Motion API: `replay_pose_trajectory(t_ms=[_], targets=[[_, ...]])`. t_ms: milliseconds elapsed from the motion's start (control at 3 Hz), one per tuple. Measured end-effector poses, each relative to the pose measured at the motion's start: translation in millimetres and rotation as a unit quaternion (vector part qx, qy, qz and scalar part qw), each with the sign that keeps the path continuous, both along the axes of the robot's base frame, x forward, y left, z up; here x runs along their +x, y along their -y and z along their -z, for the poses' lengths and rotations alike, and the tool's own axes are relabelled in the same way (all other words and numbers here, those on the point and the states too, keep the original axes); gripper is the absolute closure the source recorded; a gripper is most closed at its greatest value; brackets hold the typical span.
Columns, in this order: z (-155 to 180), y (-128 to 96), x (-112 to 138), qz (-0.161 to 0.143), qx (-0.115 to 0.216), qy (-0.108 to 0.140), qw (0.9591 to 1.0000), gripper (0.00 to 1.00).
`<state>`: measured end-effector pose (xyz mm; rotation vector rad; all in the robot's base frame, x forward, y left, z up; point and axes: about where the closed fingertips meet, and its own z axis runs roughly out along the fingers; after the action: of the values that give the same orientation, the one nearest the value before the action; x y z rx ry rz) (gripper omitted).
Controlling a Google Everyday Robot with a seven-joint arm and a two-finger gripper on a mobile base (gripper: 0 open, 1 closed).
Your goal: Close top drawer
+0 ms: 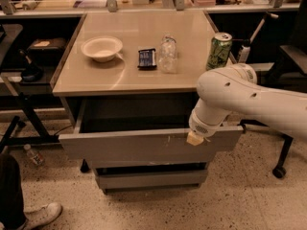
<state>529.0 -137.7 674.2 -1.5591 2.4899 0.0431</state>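
Observation:
The top drawer [139, 145] is a wide grey metal drawer with a flat front and small white scuffs right of centre. It stands pulled out from under the tabletop, its inside dark. My white arm reaches in from the right. My gripper [195, 138] is at the drawer front's upper edge, right of centre, where a pale tip touches the front. The arm's wrist hides most of the gripper.
A beige table [96, 83] carries a white bowl [101, 48], a dark packet [147, 58], a clear plastic bottle [167, 54] and a green can [218, 51]. A narrower lower drawer front [151, 179] sits below. A person's shoe [33, 216] is bottom left, a chair base [279, 169] at right.

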Motion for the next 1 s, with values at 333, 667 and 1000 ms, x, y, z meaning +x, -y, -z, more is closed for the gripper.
replay_pose_trajectory(t_ms=[333,667,1000], targets=[[0.0,0.0,0.0,0.0,0.0,0.0,1.0,0.11],[0.1,0.0,0.0,0.0,0.0,0.0,1.0,0.0],[0.1,0.0,0.0,0.0,0.0,0.0,1.0,0.0]])
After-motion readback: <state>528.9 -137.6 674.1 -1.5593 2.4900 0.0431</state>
